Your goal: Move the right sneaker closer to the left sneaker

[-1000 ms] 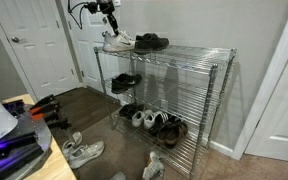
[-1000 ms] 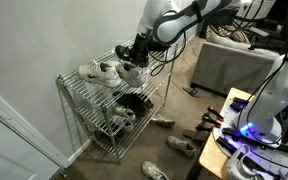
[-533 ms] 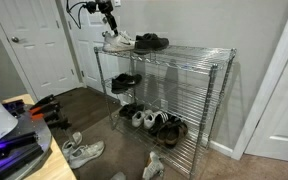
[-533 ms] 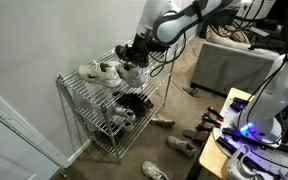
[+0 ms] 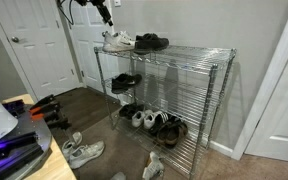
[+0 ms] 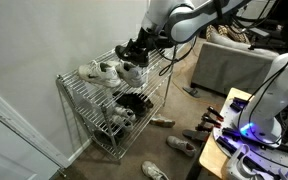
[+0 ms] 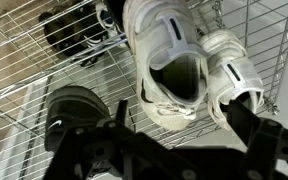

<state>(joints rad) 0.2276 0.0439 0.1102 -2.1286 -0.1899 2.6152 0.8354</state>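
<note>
Arm reaches over the end of the chrome wire-rack table [image 5: 199, 52] with the wrist pointing down. The gripper [image 5: 106, 11] hovers clear above the top tier. Fingers [image 7: 269, 135] are spread wide, holding nothing. The white low-top lace-up right sneaker [image 7: 172, 70] sits directly below, just beside its matching left sneaker [image 7: 236, 72] (dark shoes [image 5: 151, 42] further along). Versus 1.0 s ago: gripper higher, sneakers unmoved.

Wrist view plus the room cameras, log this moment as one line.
white sneaker pair: side by side, top shelf | black shoes: beside pair | gripper: above pair, fingers open, empty
</note>
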